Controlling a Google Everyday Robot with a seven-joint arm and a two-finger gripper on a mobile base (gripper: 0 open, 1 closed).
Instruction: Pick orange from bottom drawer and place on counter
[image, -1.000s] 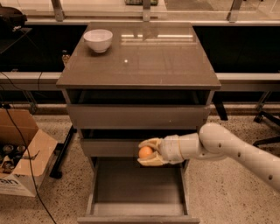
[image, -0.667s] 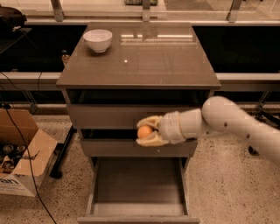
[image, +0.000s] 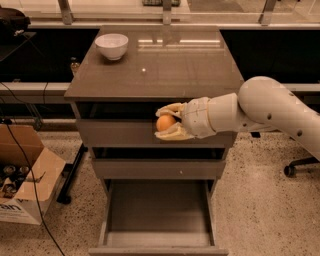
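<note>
Standing at the back left corner of the desk (image: 165, 70), a white bowl (image: 111, 46) is the only thing on that glossy grey-brown top, which mirrors pale streaks of light. Left of the cabinet, on the speckled floor (image: 260, 210), sits an open cardboard box (image: 30, 170) with small dark items inside. A thin black cable (image: 22, 155) trails past the box. A chair base (image: 300, 167) shows at the right edge.

The gripper (image: 162, 123) hangs in front of the top drawer (image: 115, 132), just under the desk's front edge and well above the bottom drawer (image: 159, 210). Its two tan fingers (image: 172, 108) are clamped on the orange (image: 165, 122), one above the fruit and one below. The orange is small, round and smooth, and is off every surface.

The arm (image: 270, 107) is white, rounded and thick, reaching in from the right. The middle drawer (image: 150, 169) is shut, with a flat plain front. The bottom drawer is pulled fully out, a wide box with a bare floor.
</note>
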